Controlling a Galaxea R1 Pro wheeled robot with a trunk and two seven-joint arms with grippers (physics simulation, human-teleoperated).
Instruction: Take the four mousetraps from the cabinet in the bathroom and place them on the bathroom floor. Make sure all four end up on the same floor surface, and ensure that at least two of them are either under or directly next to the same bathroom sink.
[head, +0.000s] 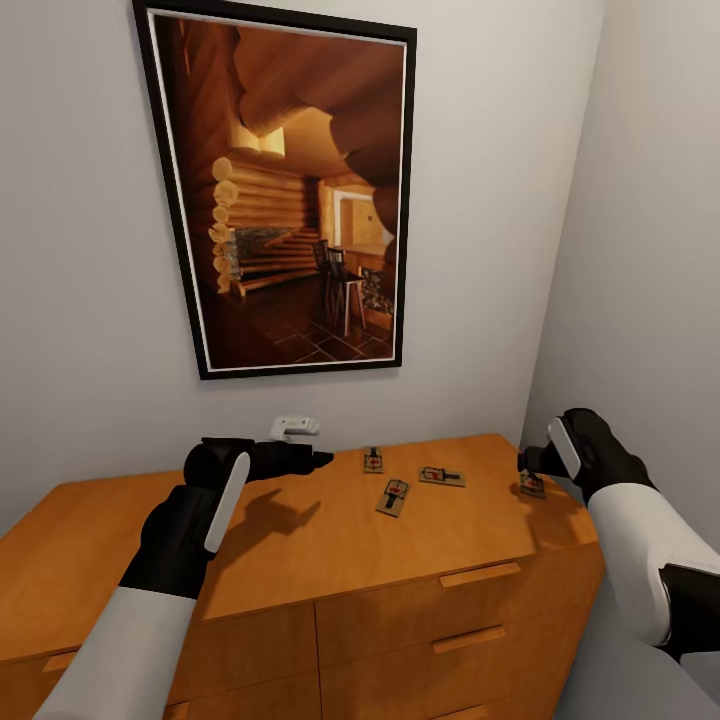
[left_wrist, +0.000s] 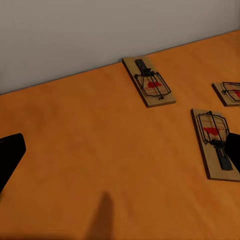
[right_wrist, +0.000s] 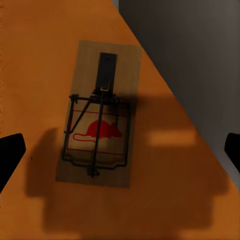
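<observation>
While four mousetraps (head: 392, 497) lie toward the right rear corner of the cabinet (head: 300, 590) top, the right hand (head: 531, 470) hovers spread above the one at the right edge; the left hand (head: 300, 458), likewise spread, holds nothing.

A single mousetrap (right_wrist: 99, 114) lies flat on the orange-brown top of the cabinet (right_wrist: 35, 60), its red mouse print showing under the dark wire frame, with the black bar end toward twelve o'clock. The grey wall (right_wrist: 195, 55) closes in from about two o'clock. Two dark fingertips (right_wrist: 9, 155) of the right gripper (right_wrist: 120, 155) sit wide apart at nine and three o'clock, touching nothing.
</observation>
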